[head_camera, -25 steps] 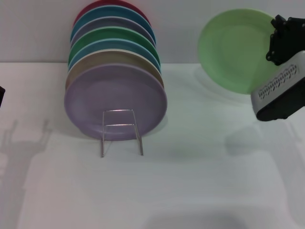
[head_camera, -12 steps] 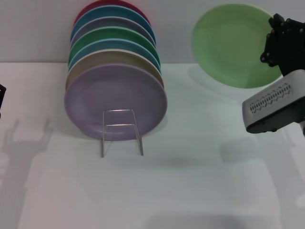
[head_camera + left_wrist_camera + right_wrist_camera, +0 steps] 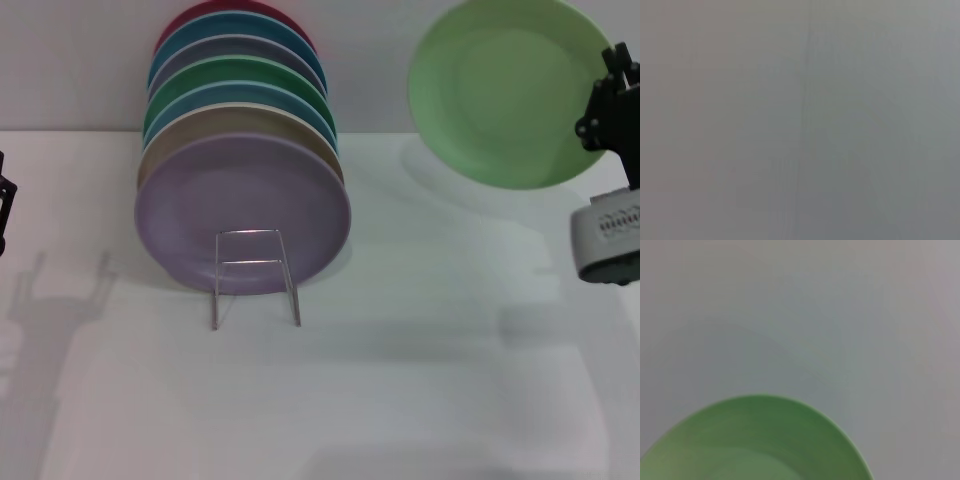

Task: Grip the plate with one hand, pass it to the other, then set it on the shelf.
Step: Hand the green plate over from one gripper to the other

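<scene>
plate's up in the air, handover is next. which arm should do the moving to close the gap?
Left, probably. The right pincer holds the plate at its right edge, above the table; the plate's left edge is free. The left pincer sits empty-looking at the far left edge.

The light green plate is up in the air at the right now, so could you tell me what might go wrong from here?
1. The right gripper holds the light green plate only by its rim, high above the table; it could slip and fall.
2. The left gripper sits far off at the left edge, so the handover needs a long carry.
3. The wire rack already carries a row of plates.
</scene>
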`<state>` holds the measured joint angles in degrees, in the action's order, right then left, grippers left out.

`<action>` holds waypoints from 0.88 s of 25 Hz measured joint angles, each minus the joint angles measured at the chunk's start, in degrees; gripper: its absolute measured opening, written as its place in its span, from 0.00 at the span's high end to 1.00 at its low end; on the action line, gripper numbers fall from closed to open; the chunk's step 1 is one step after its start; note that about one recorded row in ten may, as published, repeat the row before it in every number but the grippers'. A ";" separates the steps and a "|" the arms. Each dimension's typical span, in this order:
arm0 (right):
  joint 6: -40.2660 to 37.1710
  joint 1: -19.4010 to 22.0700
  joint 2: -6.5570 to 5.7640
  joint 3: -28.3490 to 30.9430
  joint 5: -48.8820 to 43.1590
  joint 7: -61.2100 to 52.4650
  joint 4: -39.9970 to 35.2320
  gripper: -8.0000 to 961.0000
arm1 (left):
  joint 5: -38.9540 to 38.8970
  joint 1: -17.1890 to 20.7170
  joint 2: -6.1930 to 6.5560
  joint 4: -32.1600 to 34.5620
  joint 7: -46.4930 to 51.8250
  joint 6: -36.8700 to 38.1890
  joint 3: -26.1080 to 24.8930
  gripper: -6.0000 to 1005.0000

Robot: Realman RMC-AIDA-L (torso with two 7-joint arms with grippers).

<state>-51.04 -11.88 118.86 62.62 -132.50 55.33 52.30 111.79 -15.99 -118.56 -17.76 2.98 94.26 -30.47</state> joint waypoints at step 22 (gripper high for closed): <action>-14.01 -1.99 -0.12 -0.11 -9.38 -32.26 -19.17 0.97 | 0.00 0.66 -0.27 -0.02 2.99 0.78 3.35 0.20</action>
<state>-65.05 -13.87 118.74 62.51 -141.89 23.07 33.13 111.79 -15.33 -118.83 -17.78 5.98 95.04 -27.12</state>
